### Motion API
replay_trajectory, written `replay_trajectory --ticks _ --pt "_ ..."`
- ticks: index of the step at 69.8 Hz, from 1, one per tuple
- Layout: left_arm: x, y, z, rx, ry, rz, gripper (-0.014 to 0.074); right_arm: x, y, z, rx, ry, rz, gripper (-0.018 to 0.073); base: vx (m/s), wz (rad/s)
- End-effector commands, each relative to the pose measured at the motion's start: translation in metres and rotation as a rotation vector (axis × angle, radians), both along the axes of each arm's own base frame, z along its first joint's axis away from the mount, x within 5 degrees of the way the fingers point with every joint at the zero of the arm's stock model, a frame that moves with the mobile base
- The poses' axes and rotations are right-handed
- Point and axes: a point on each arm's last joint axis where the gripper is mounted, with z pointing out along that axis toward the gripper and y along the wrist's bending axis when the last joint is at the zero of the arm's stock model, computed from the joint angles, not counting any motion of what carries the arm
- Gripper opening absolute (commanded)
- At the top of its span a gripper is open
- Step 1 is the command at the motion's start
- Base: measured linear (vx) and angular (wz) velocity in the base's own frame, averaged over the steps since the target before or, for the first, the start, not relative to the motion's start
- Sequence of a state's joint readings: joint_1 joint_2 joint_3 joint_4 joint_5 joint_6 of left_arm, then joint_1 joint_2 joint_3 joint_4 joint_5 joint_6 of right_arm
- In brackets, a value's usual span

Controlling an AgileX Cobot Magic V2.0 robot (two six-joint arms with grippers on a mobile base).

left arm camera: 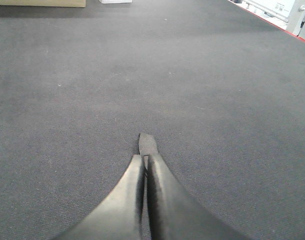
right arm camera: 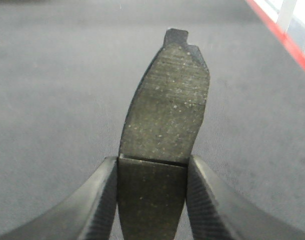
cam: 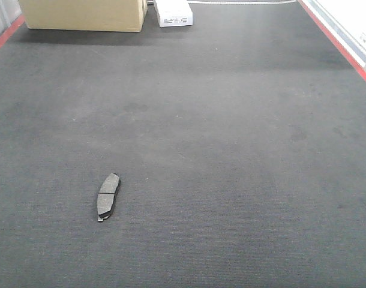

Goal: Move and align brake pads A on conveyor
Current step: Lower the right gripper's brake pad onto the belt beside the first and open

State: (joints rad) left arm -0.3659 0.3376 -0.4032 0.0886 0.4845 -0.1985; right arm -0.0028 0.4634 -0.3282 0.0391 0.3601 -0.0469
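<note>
Front view: one brake pad [cam: 108, 197] lay flat on the conveyor [cam: 231, 150], near left; cardboard box [cam: 84, 15] and white box [cam: 173, 12] at the far end.
Left wrist view: left gripper [left arm camera: 145, 159] closed to a slit, clamping nothing visible; pad end [left arm camera: 148, 144] just beyond its tips.
Right wrist view: right gripper [right arm camera: 152, 162] clamped on a second brake pad [right arm camera: 165, 105], friction face showing.

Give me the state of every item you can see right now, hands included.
Left hand: shut on nothing.
Right hand: shut on held brake pad, friction face to camera.
Loose brake pad: lying flat on the conveyor, untouched.
Cardboard box, white box: standing at the far end.
</note>
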Motion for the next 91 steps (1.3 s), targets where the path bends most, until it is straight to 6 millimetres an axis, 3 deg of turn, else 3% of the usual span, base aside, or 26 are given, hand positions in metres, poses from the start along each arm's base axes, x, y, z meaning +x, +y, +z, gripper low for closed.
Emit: replay_trajectory --ticks 1,26,36,62,75,91 --pt "0.002 -0.002 0.015 -0.031 -0.091 -0.012 -0.0007 0.026 -0.001 0.022 -0.008 -0.071 -0.009 -0.0003 0.00 0.00" --pt "0.002 -0.002 0.015 -0.031 -0.091 -0.012 -0.0007 0.146 -0.001 0.020 -0.015 0.200 0.001 0.0004 0.00 0.00" --pt "0.002 -0.002 0.015 -0.031 -0.091 -0.012 -0.0007 0.180 0.028 0.009 -0.043 0.297 0.114 0.0006 0.00 0.00" --pt "0.002 -0.002 0.015 -0.031 -0.091 -0.012 -0.0007 0.239 0.087 -0.037 -0.009 0.632 0.202 0.0014 0.00 0.00" --pt "0.002 -0.002 0.015 -0.031 -0.091 -0.012 -0.0007 0.259 0.097 -0.060 0.038 0.735 0.151 0.0017 0.00 0.00" --pt "0.002 -0.002 0.015 -0.031 -0.091 -0.012 -0.0007 0.259 0.097 -0.071 0.037 0.796 0.136 0.0022 0.00 0.00"
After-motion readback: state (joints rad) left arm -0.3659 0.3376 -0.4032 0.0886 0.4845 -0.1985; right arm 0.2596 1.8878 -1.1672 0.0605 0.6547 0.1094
